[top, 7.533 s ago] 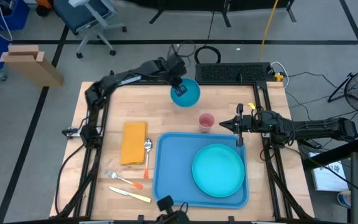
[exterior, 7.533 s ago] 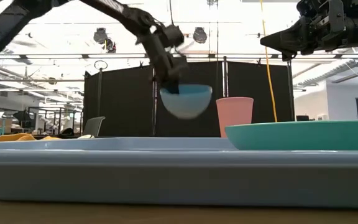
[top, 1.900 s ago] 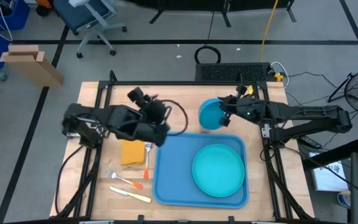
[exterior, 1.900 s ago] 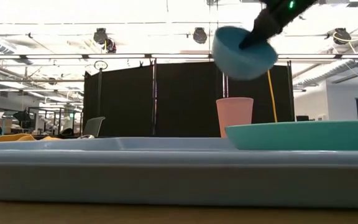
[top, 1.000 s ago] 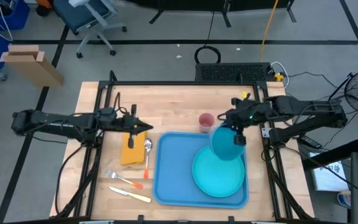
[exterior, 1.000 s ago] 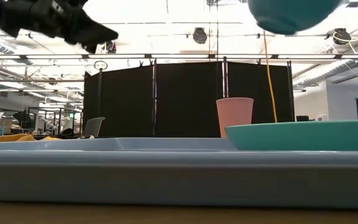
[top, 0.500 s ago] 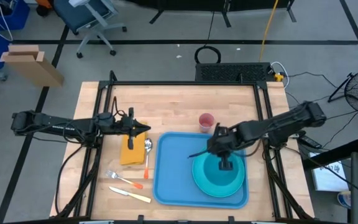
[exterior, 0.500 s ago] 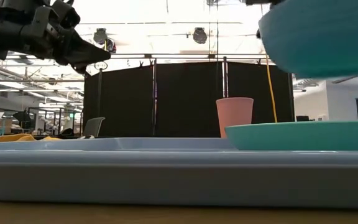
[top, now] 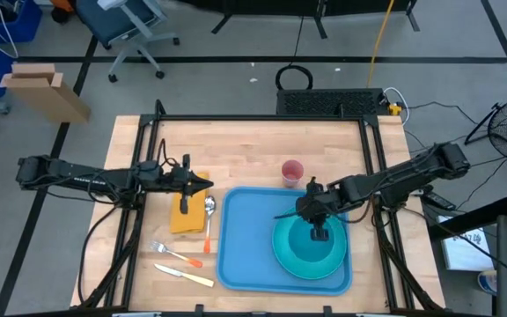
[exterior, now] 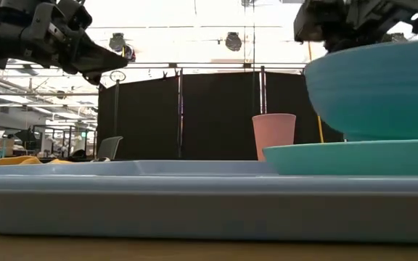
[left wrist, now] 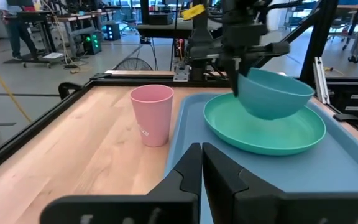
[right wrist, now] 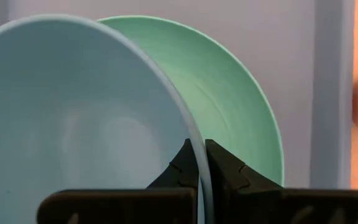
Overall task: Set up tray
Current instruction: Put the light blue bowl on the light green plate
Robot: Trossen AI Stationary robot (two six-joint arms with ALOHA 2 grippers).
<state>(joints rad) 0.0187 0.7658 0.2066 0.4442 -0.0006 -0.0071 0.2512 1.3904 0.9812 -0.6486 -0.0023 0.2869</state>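
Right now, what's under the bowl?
The bowl, pinched at its rim by the right gripper, sits over the teal plate, which lies on the blue tray. The plate's middle is covered, so contact underneath can't be confirmed.

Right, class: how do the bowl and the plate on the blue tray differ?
The bowl is deep and bluer; the plate is flat, wider and greener. The right gripper pinches the bowl's rim, while the plate lies untouched on the tray. The bowl sits over the plate. Both are round.
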